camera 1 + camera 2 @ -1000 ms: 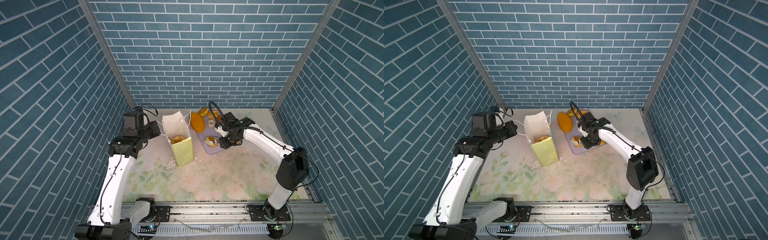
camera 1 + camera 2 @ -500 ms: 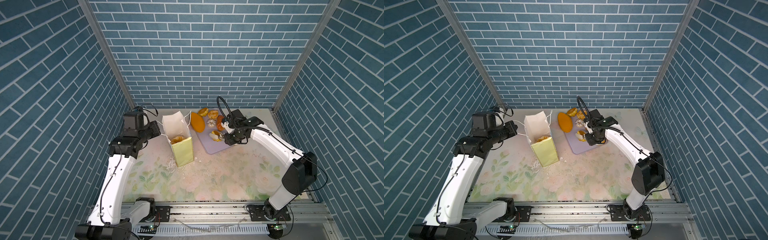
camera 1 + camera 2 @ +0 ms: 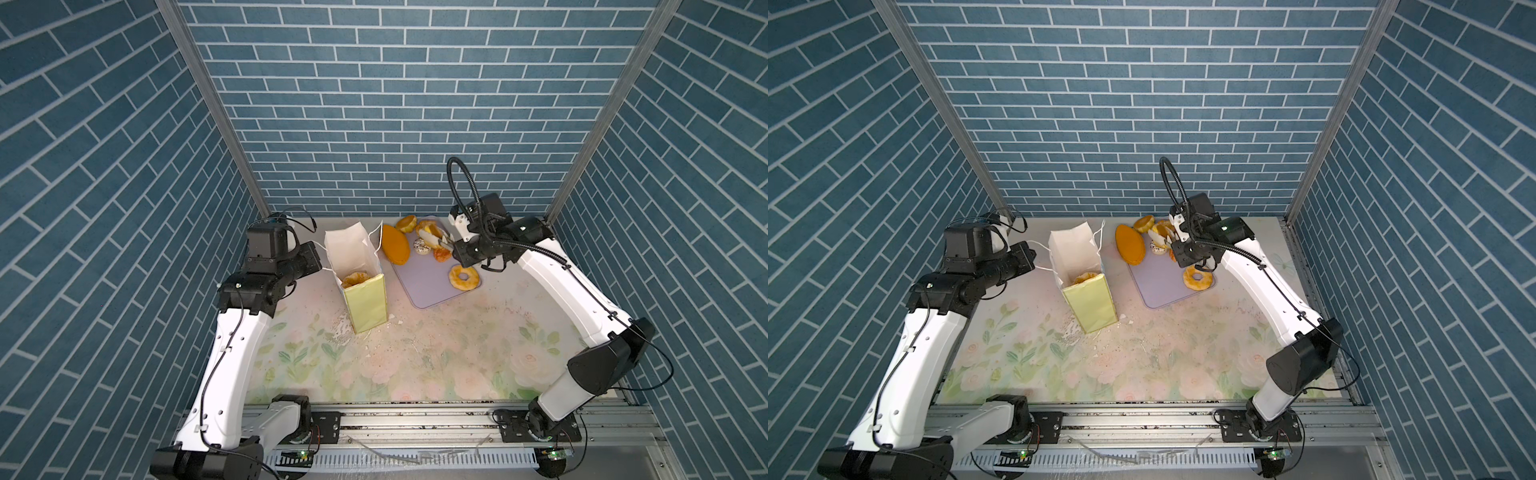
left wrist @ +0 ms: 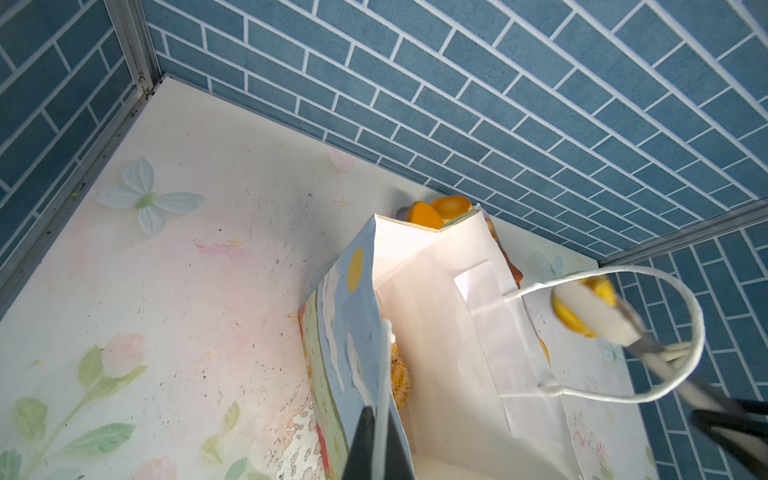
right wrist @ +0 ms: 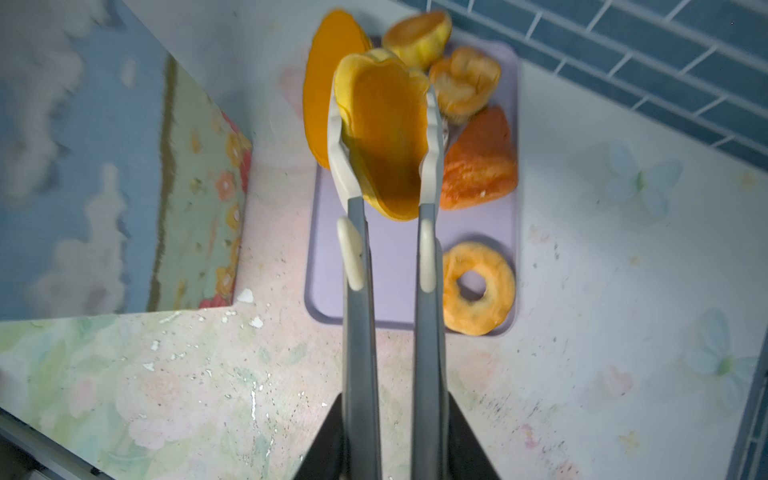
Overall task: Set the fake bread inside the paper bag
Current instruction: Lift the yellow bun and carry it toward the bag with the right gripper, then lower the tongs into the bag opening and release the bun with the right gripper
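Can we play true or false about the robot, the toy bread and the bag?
1. The right end effector grips tongs holding an orange-yellow pastry. True.
2. The ring doughnut is inside the paper bag. False: it lies on the lavender tray.
3. The paper bag is empty. False: a golden pastry sits inside.
4. The left end effector pinches the bag's cord handle. True.

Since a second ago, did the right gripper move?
Yes. The right gripper, shut on the tongs, rose higher, with only a little sideways movement.
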You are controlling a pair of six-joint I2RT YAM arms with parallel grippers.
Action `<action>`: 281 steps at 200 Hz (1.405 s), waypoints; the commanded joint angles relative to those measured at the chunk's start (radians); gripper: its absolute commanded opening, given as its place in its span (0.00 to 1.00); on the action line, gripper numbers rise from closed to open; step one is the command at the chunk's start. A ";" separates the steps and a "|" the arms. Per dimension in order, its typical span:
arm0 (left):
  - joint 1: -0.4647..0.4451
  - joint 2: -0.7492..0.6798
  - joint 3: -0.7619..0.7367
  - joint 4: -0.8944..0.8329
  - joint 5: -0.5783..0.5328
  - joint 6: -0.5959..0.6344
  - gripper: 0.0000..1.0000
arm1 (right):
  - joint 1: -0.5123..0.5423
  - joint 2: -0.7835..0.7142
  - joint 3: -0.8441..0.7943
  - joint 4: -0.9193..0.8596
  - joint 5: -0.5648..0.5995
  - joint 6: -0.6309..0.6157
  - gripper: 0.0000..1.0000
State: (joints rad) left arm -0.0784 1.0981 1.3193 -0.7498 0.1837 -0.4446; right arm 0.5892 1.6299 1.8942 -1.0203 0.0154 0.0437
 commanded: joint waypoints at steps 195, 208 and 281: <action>-0.006 -0.024 -0.011 -0.004 0.014 0.010 0.00 | 0.379 0.206 0.383 -0.081 -0.078 -0.195 0.37; -0.006 -0.024 -0.012 -0.005 0.014 0.011 0.00 | 0.379 0.216 0.389 -0.084 -0.071 -0.193 0.42; -0.006 -0.034 -0.012 -0.013 0.005 0.012 0.00 | 0.385 0.226 0.476 -0.073 -0.032 -0.186 0.51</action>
State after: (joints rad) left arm -0.0795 1.0794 1.3174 -0.7506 0.2020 -0.4446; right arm 0.9688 1.8648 2.3066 -1.1336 -0.0441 -0.1356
